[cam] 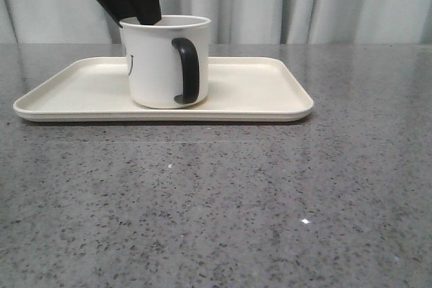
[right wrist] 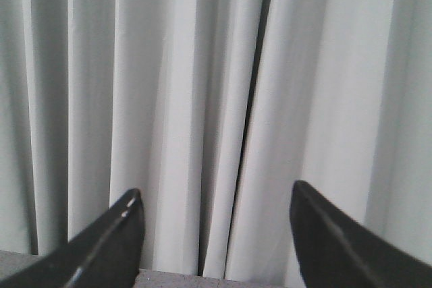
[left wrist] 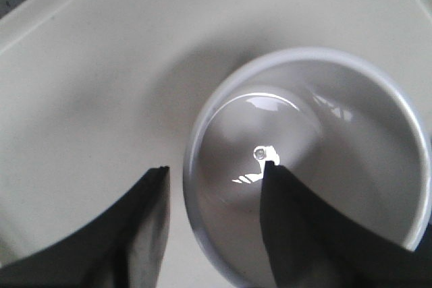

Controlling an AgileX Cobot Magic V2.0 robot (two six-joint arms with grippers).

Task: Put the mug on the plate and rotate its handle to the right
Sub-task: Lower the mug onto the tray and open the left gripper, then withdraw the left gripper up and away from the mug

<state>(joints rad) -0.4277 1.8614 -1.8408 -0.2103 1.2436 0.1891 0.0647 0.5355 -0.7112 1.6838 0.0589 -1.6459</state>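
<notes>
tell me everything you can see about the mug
The mug is a white, glossy, ceramic-looking cylinder standing upright on the cream plate, left of its middle. Its black loop handle faces the camera, slightly right. Part of a black drawn face shows on its left side. It is empty inside. The left end effector straddles its rim, one finger inside and one outside the wall; whether they are pressing the wall cannot be told.

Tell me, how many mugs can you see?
1. The mug stands upright on the plate, a bit left of its middle. The left claw straddles its rim. No other mug shows.
</notes>
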